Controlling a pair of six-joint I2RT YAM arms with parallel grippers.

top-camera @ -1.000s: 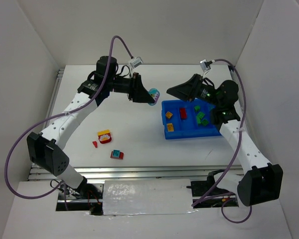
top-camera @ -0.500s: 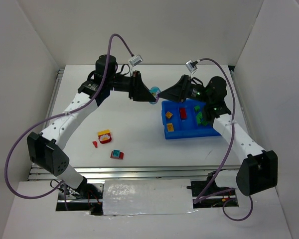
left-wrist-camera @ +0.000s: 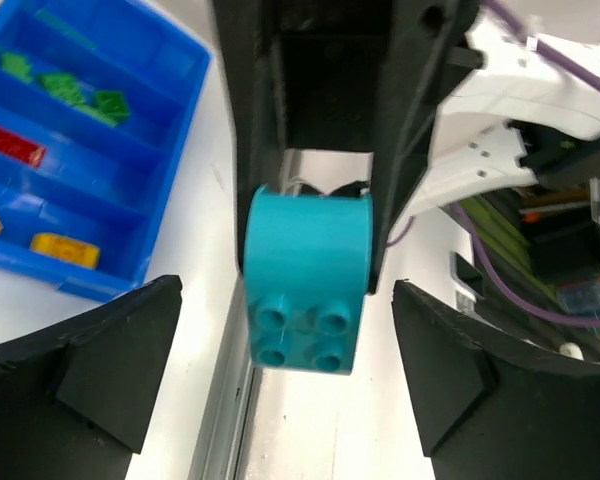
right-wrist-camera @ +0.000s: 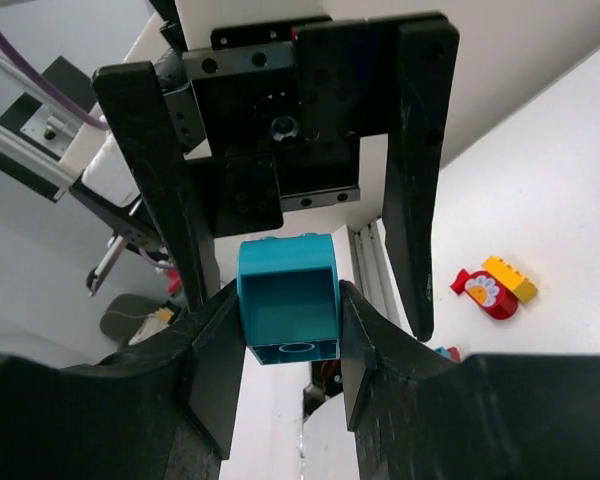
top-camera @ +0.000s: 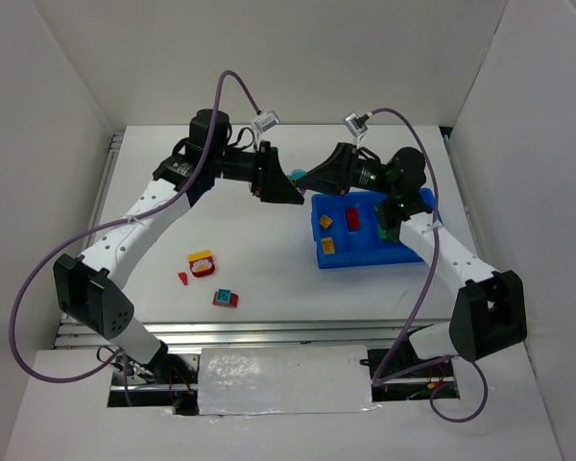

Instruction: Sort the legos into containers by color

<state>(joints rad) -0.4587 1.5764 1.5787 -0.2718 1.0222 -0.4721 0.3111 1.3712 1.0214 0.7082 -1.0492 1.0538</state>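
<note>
The white surface [top-camera: 259,240] carries everything, boxed in by white walls. The left arm [top-camera: 139,216] and the right arm [top-camera: 451,259], both white-and-black, reach toward each other and meet above the far middle of the surface, just left of the tray.

The shallow bright-blue plastic tray [top-camera: 365,261] lies on the right side of the surface, split by low dividers. Its leftmost compartment holds two yellow bricks [top-camera: 326,234], the next one a red brick [top-camera: 352,218], and the one after that several green bricks [top-camera: 386,224].

The left claw [left-wrist-camera: 287,300] is spread wide, its fingers standing well to either side of the brick and not touching it. The right claw [right-wrist-camera: 287,300] faces it head-on and is pinching the rounded teal plastic brick [left-wrist-camera: 308,280] between both fingers. The brick hangs in the air between the two claws, its four studs turned toward the left wrist camera and its hollow underside toward the right wrist camera.

Three pieces lie loose on the near left part of the surface, well apart from the tray. They are a red-and-yellow brick [top-camera: 202,263], a red-and-teal brick [top-camera: 226,299] nearer the arm bases, and a tiny red piece [top-camera: 183,279] just beside the red-and-yellow one.
</note>
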